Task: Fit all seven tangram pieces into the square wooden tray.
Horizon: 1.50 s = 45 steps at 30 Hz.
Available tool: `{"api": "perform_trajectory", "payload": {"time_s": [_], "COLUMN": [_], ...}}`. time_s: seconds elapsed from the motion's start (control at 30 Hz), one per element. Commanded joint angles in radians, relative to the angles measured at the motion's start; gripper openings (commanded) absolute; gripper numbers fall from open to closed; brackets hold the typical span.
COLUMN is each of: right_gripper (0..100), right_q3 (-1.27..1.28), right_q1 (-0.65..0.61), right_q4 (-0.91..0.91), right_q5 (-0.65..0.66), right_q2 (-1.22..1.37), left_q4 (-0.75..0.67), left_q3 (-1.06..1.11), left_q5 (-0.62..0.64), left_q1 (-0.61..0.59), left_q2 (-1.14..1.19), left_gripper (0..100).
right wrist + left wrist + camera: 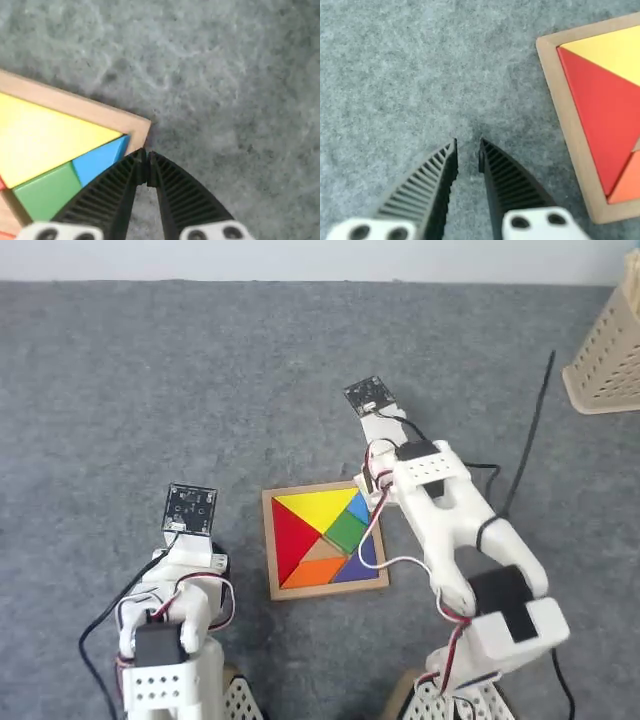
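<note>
Right gripper [146,167] pinched closed, empty, tips beside tray [75,102] corner and blue piece [100,159]; left gripper [467,152] slightly parted, empty; could jolt tray if swung sideways.

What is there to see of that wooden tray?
The tray is a flat, square frame of pale wood with a raised rim, lying slightly turned on the grey mat. Flat coloured pieces fill it: yellow, red, green, blue, orange, purple, with a tan patch mid-tray. The right arm's shut fingers hang by its blue corner; contact is unclear.
</note>
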Motion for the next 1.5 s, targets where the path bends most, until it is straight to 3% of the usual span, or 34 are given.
{"api": "perform_trajectory", "payload": {"time_s": [0.0, 0.37, 1.0, 1.23, 1.47], "right_gripper": [0.6, 0.6, 0.6, 0.6, 0.6], "right_q3": [-0.071, -0.026, -0.023, 0.023, 0.361], "right_q1": [-0.015, -0.079, -0.070, -0.004, 0.041], "right_q4": [0.019, 0.058, 0.033, 0.197, 0.217], "right_q5": [-0.011, -0.006, -0.005, -0.014, -0.005], "right_q2": [-0.035, -0.116, -0.048, -0.357, -0.806], "left_q4": [0.000, 0.000, 0.000, 0.000, 0.000], "left_q3": [-0.008, -0.008, -0.008, -0.008, -0.008], "left_q5": [0.008, 0.008, 0.008, 0.008, 0.008], "left_q1": [0.002, 0.002, 0.002, 0.002, 0.002], "left_q2": [-0.023, -0.023, -0.023, -0.023, -0.023], "left_gripper": [7, 7, 7, 7, 7]}}
